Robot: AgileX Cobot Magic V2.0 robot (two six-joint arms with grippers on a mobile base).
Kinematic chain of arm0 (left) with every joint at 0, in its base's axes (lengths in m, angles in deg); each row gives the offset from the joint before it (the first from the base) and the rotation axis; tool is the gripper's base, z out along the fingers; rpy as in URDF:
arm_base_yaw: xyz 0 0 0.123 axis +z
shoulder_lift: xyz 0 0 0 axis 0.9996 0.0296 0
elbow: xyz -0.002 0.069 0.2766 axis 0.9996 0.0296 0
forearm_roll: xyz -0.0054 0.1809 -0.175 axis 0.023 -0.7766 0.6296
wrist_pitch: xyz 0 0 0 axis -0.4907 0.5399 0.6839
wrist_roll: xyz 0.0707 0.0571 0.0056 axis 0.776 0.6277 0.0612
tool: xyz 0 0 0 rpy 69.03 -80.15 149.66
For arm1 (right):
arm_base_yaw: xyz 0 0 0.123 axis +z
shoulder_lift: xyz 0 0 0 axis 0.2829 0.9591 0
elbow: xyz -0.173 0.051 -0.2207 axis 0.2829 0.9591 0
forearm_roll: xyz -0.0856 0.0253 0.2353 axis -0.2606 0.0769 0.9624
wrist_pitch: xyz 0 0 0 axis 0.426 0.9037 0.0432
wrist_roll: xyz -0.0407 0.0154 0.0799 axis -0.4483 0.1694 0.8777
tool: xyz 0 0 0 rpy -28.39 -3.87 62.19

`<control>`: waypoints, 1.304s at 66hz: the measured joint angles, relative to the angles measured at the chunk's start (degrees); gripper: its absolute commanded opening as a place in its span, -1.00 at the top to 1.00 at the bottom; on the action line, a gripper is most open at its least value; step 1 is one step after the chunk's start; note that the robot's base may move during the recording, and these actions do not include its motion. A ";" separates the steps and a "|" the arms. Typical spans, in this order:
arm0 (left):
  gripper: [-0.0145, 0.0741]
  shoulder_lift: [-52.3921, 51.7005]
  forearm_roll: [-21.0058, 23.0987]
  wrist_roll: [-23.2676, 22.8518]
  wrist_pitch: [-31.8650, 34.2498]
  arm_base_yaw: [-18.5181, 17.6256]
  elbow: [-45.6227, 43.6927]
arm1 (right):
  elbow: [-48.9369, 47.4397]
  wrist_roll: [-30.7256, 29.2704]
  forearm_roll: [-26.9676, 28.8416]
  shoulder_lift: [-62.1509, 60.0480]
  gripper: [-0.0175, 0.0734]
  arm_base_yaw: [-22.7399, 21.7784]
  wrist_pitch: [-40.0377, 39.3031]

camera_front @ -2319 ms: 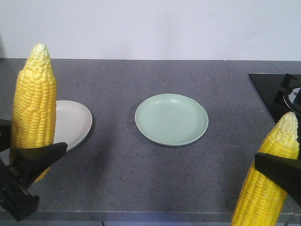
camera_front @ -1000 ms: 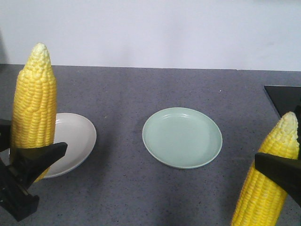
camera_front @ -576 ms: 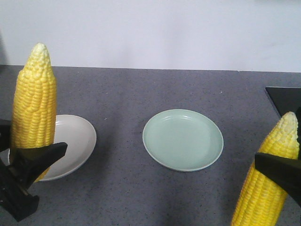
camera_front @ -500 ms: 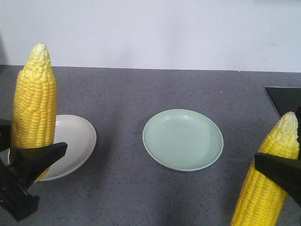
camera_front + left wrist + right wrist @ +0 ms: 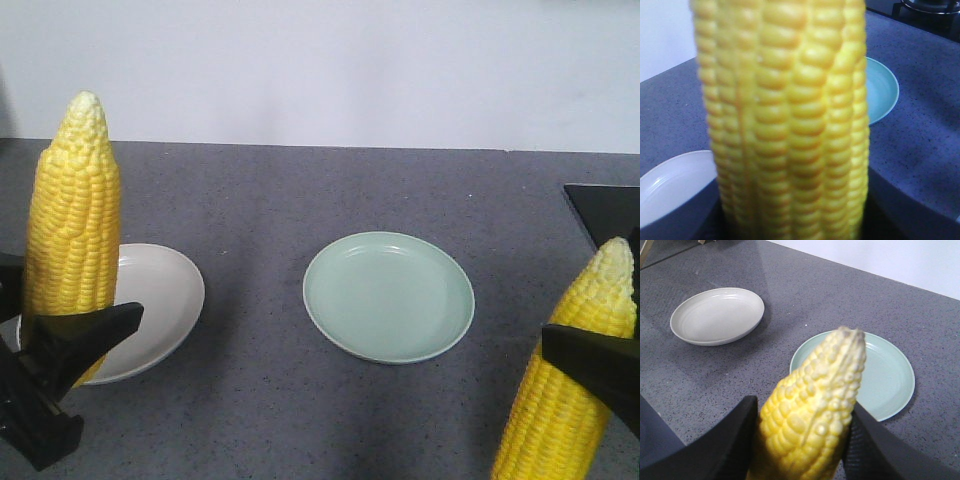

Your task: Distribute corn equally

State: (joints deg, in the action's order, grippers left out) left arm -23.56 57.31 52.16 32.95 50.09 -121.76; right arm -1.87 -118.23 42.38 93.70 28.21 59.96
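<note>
A grey countertop (image 5: pixel 320 410) carries two plates set apart, one per share. The green plate (image 5: pixel 389 296) lies in the middle and the white plate (image 5: pixel 160 300) to its left; both are empty. The left cob (image 5: pixel 73 225) stands upright, tip up, just in front of the white plate, the left gripper (image 5: pixel 60 345) clamped around its lower part, apparently ready to lay down. The right cob (image 5: pixel 570 375) leans tip-up to the right of the green plate, pinched in the right gripper (image 5: pixel 800 440). No other cobs show.
</note>
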 measured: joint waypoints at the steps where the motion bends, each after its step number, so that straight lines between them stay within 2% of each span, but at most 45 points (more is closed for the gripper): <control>1: -0.16 0.00 0.00 0.00 0.00 0.00 0.00 | 0.00 0.00 0.00 0.00 0.10 0.00 0.00; 49: -0.16 0.00 0.00 0.00 0.00 0.00 0.00 | 0.00 -0.07 0.00 0.00 0.10 0.00 0.17; 57: -0.16 0.00 0.00 0.00 0.00 0.00 0.00 | -0.66 1.53 0.00 0.82 0.10 0.00 0.10; 66: -0.16 0.00 0.00 0.00 0.00 0.00 0.00 | -4.71 4.06 -0.12 5.49 0.10 0.00 2.04; 86: -0.16 0.00 0.00 0.00 0.00 0.00 0.00 | -20.55 5.42 -0.36 23.51 0.10 0.00 12.41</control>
State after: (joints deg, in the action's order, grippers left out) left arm -23.56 57.31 52.16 32.95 50.09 -121.76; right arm -22.42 -112.82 42.02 117.21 28.21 72.37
